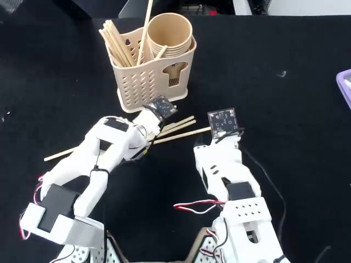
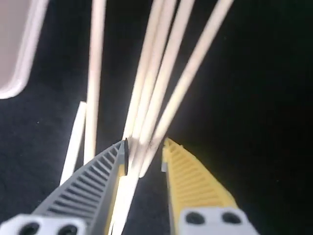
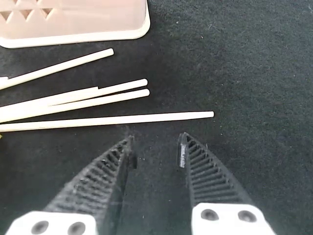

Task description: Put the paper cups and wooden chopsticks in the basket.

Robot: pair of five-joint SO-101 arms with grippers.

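The beige basket [image 1: 148, 82] stands at the back of the black table, holding stacked paper cups [image 1: 170, 34] and several wooden chopsticks [image 1: 117, 44]. More chopsticks [image 1: 181, 130] lie loose on the table in front of it. My left gripper [image 2: 144, 147] is low over them, open, its grey and yellow fingers straddling a few sticks [image 2: 161, 88]. My right gripper [image 3: 155, 149] is open just short of the nearest chopstick [image 3: 107, 120], with nothing between its fingers. The basket's base [image 3: 73, 27] lies beyond the sticks.
One chopstick end [image 1: 59, 155] pokes out from under the left arm. A purple object [image 1: 344, 85] sits at the table's right edge. Servo cables [image 1: 192, 207] trail between the arm bases. Open black tabletop lies right of the basket.
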